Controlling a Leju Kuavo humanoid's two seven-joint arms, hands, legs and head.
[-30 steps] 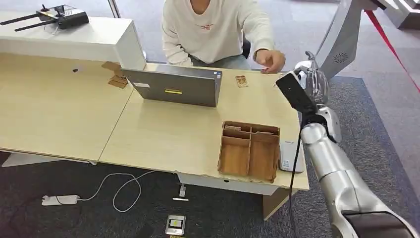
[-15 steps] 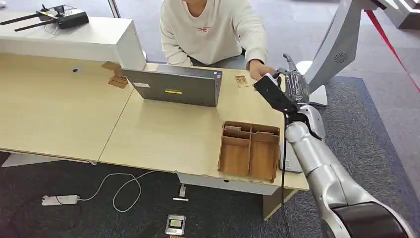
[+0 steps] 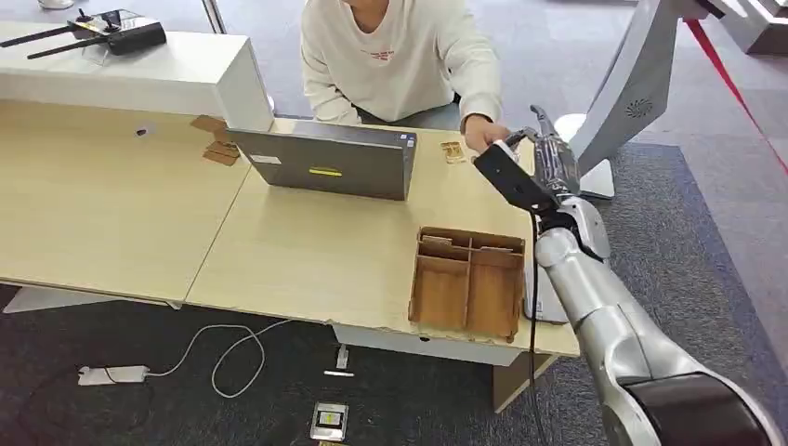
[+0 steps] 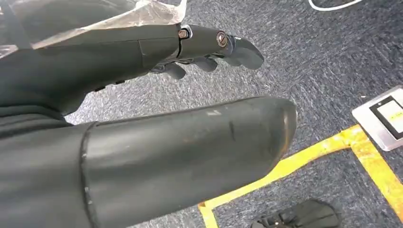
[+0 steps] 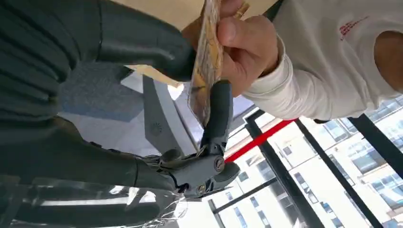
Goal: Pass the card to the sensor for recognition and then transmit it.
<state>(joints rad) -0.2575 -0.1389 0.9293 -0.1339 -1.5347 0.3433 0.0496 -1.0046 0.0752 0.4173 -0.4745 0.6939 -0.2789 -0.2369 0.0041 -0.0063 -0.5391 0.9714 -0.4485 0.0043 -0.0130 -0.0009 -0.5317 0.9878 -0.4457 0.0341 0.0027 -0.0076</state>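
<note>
Right hand (image 5: 157,71) pinches a thin tan printed card (image 5: 206,66) between thick grey thumb and a dark finger (image 5: 219,114); a person's hand (image 5: 247,47), in a white sleeve, grips the same card from the other side. In the head view that meeting sits over the light wooden table's (image 3: 307,251) far right edge, beyond a brown compartmented wooden tray (image 3: 469,279) and right of a grey laptop (image 3: 325,163). Left hand (image 4: 157,123) hangs over grey carpet, fingers apart, holding nothing.
</note>
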